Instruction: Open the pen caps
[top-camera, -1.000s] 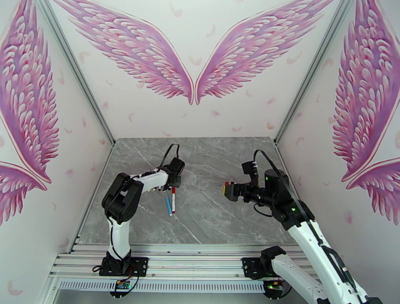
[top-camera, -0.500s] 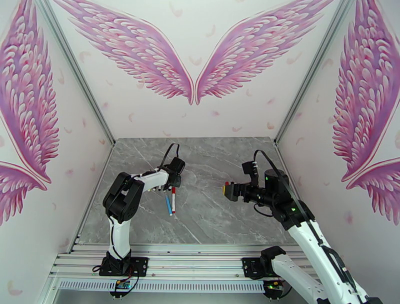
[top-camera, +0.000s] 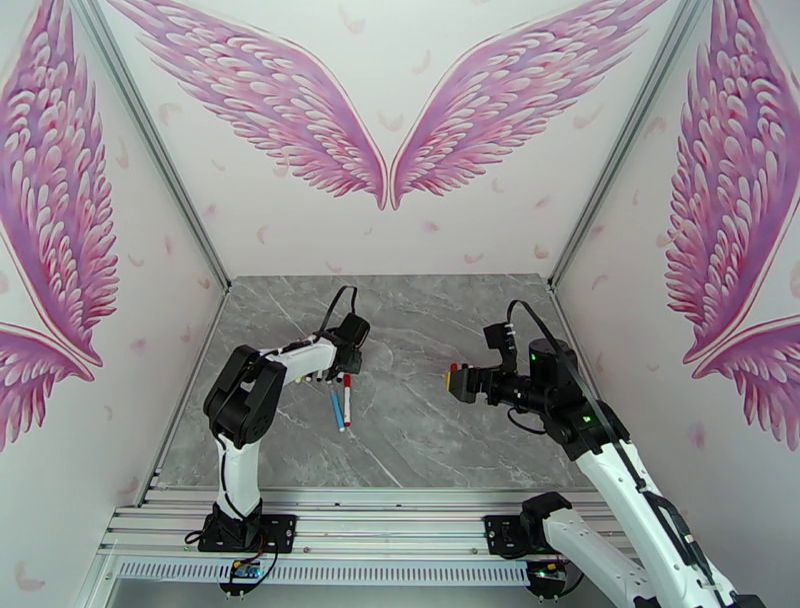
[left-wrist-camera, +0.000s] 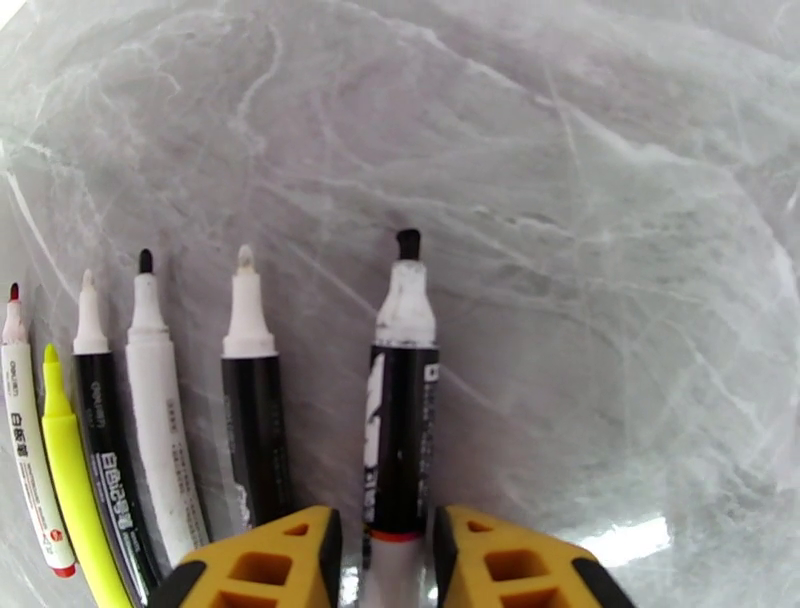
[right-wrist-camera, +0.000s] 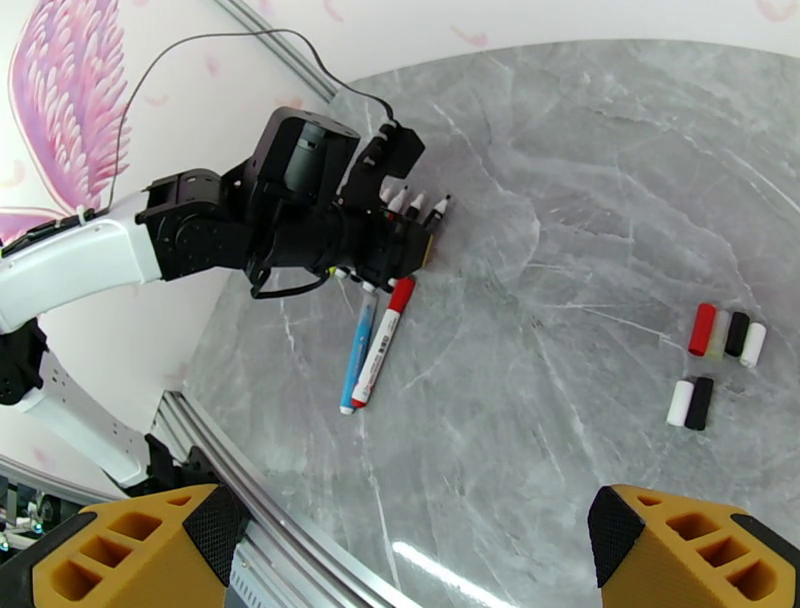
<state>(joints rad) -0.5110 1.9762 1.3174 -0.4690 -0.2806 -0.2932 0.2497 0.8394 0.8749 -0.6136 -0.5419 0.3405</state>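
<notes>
Grey marbled counter with both arms over it. The left pincer is low over the counter, its yellow fingers standing narrowly parted astride the rear of a black-barrelled marker. A sliver of gap shows on one side of the barrel, so the marker lies loose between them. The marker's black nib is bare and points away from the pincer.

Five more uncapped pens lie beside it in a near-parallel row, nibs the same way. Among them are a yellow highlighter and a white pen with a red tip.

In the right wrist view, a blue pen and a white pen with a red cap on its far end lie side by side, just nearer the rail than the left pincer.

The removed pen caps sit on the right arm's side of the counter, well apart from the pens. They form a row of four (red, pale, black, white) and a pair (white, black).

The right pincer hangs above the counter, fully spread and holding nothing.
</notes>
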